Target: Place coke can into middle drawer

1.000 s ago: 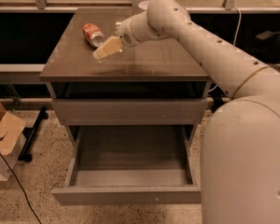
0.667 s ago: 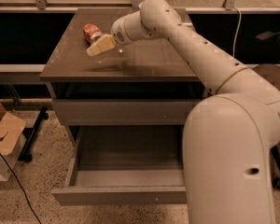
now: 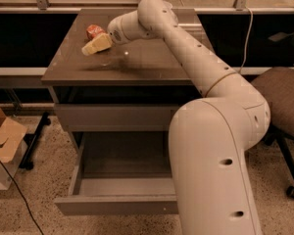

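Leftward is where the gripper (image 3: pixel 91 47) has slid over the last second, closing on the coke can (image 3: pixel 93 31), while the arm's big shoulder has swung across and now fills the right foreground. The can itself has not shifted.

Nearest to you, the middle drawer (image 3: pixel 117 156) stands pulled out, its grey floor bare where you can see it, with the right part hidden behind the arm. Above it, the other drawer front (image 3: pixel 112 117) is closed flush. To the sides, a cardboard box (image 3: pixel 2 136) sits on the floor at left and a chair (image 3: pixel 279 94) at right, both clear of the work.

Further back, on the counter (image 3: pixel 147 65), the gripper hangs low over the left rear part of the top, pointing down and to the left. The can lies just beyond it, near the left rear corner, seemingly touching or almost touching the gripper's far side. You cannot tell from this view whether the jaws are wide or narrow, nor whether the can sits between them or only behind them.

My reading: you are in the approach to the pick, with 0 of the transfer done. The can rests on the counter, well apart from the drawer. Watch for a nudge that rolls it toward the back edge.
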